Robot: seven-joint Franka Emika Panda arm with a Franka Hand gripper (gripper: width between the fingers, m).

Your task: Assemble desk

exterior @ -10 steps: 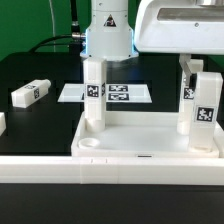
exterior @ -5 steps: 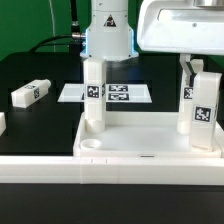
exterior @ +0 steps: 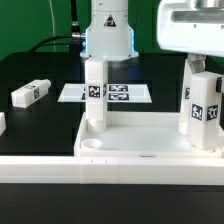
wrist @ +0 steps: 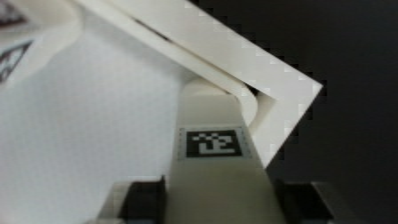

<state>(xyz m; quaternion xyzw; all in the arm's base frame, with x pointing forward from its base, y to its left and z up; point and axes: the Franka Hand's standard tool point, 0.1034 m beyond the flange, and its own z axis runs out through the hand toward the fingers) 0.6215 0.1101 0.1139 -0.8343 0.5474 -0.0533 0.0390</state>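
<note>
Tabletop (exterior: 140, 136), three upright legs (exterior: 95, 97) (exterior: 203, 112), one lying leg (exterior: 30, 93)

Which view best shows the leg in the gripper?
The exterior view: the leg shows nearly whole, standing at the tabletop's corner on that view's right. The wrist view shows only its tagged face between the fingers.

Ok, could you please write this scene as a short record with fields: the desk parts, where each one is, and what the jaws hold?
tabletop: lies flat on the black table, rim up
standing legs: upright at the tabletop's far corners, exterior view's left and right
held leg: clamped in the jaws, nearly upright, at the corner on the exterior view's right; seated or not, cannot tell
loose leg: on its side on the table, exterior view's left
empty socket: near corner, exterior view's left
marker board: flat behind the tabletop
</note>
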